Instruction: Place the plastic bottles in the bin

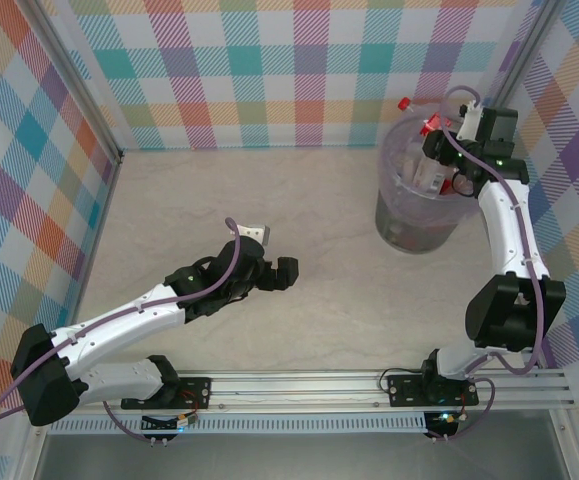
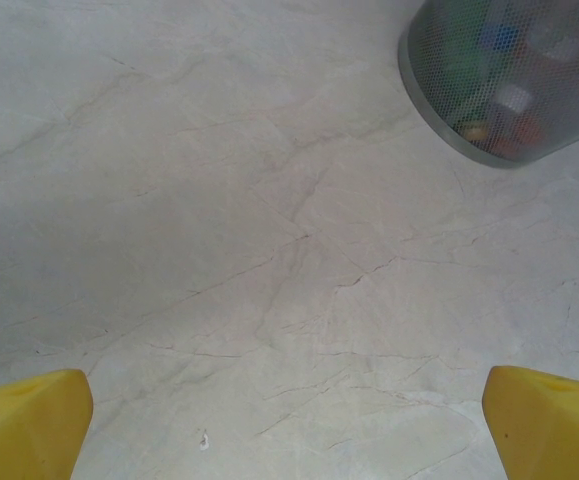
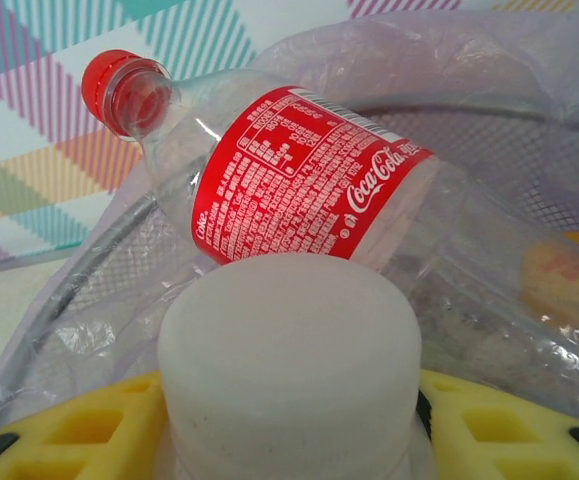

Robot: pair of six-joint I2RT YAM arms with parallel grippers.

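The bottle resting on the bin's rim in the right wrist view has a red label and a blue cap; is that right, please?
Not quite: the cap is red, not blue. The right wrist view shows it clearly. The rest stands: the bottle has a red label and rests on the rim of the bin.

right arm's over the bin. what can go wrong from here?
1. The red-labelled bottle lies tilted on the bag-lined rim of the bin, cap poking outside; dropping the white-capped bottle from the right hand onto it could knock it out.
2. The loose bag bunches near the hand and might snag it.
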